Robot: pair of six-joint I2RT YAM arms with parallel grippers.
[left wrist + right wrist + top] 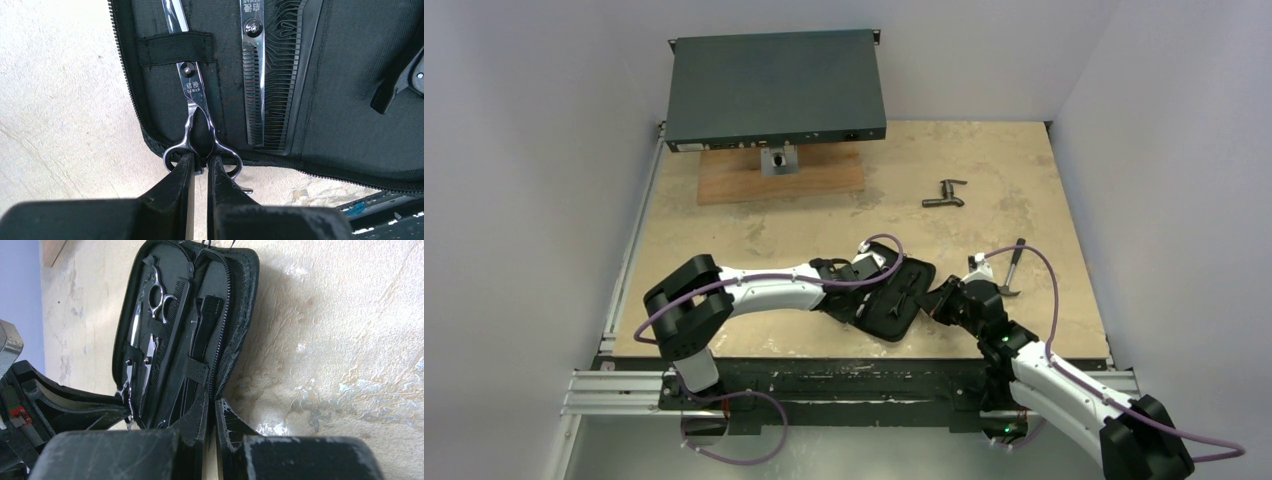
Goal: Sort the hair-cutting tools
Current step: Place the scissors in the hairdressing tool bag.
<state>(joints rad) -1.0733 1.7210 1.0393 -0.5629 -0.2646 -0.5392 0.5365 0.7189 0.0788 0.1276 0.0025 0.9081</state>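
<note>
**L wrist view:** left gripper [201,162] clenched, only a sliver of gap btw the fingers. Tips sit on the handle of the small silver scissors [192,95] where the two rings meet. They cover the inner ring halves, so the actual contact pt is hidden. Scissors lie inside the open black case [345,110], blades under an elastic strap [175,48], blade tips cut off by the top edge. Beside them a second pair [252,90] w/ toothed blade lies over the black comb [282,115]; both run out of frame at top. Black wedge [397,85] w/ a rivet at the R border, cut off, cannot tell what it is. Case rests on the beige table [60,100]

**R wrist view:** right gripper [214,407] closed tight on the case rim at its near end, zip edge running down btw the fingers. Thin black clip [206,322] in the R half, under a second strap [196,371]. Comb + both scissors in the L half. Left fingers dark at lower L, the grasp itself too dim to read

**Top view:** case sits near the front table edge btw the two wrists; tools inside too small to separate. Hammer [1012,268] just R of the right wrist, T-shaped fitting [944,194] further back, both outside the case. Dark flat box [774,90] on a wood board [824,182] at the far edge
</note>
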